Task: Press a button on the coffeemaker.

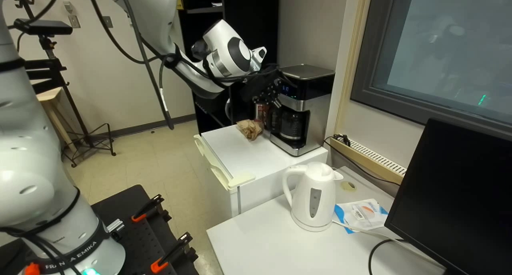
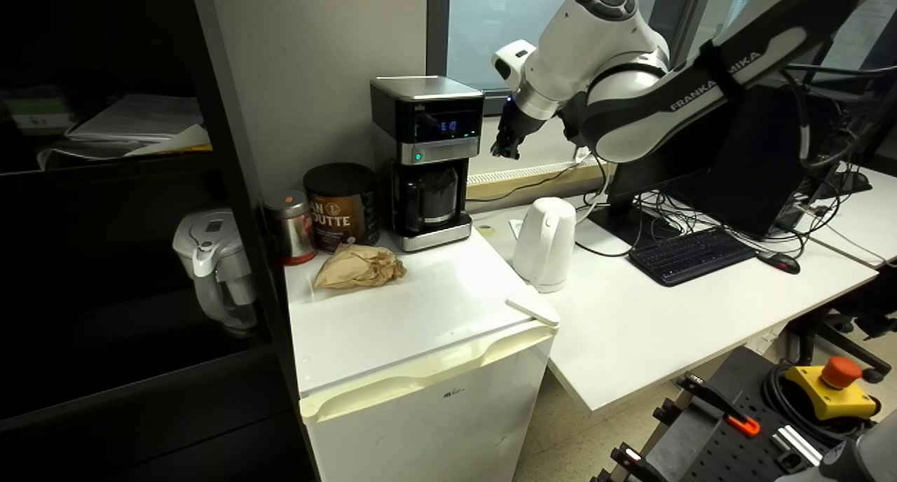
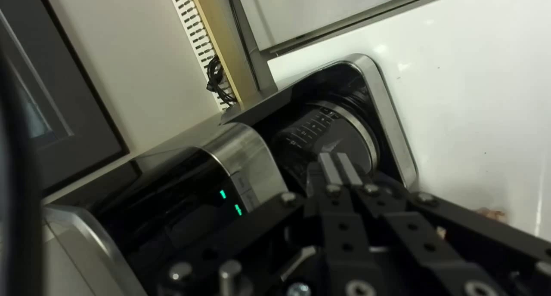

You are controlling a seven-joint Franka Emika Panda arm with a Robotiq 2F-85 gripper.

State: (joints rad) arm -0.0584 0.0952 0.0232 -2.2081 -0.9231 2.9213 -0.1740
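The coffeemaker (image 1: pixel 320 121) is a boxy black and silver machine on the white fridge; it also shows in an exterior view (image 2: pixel 429 88) and the wrist view (image 3: pixel 254 158). Its dark carafe (image 3: pixel 344 143) sits inside. Its display is lit blue, and a green-lit button (image 2: pixel 418 157) shows on the silver band. Small grey buttons (image 3: pixel 242 185) show on the band in the wrist view. My gripper (image 3: pixel 340 169) is shut and empty, its fingertips almost together. It is in front of the machine in an exterior view (image 1: pixel 277 102) and beside it with a gap in an exterior view (image 2: pixel 506 150).
A crumpled paper bag (image 2: pixel 361 266), a brown coffee can (image 2: pixel 343 219) and a metal tin (image 2: pixel 293 226) stand on the fridge (image 2: pixel 406 321) by the coffeemaker. A white kettle (image 1: pixel 320 199) and a monitor (image 1: pixel 460 195) stand on the desk. A black shelf (image 2: pixel 224 118) borders the fridge.
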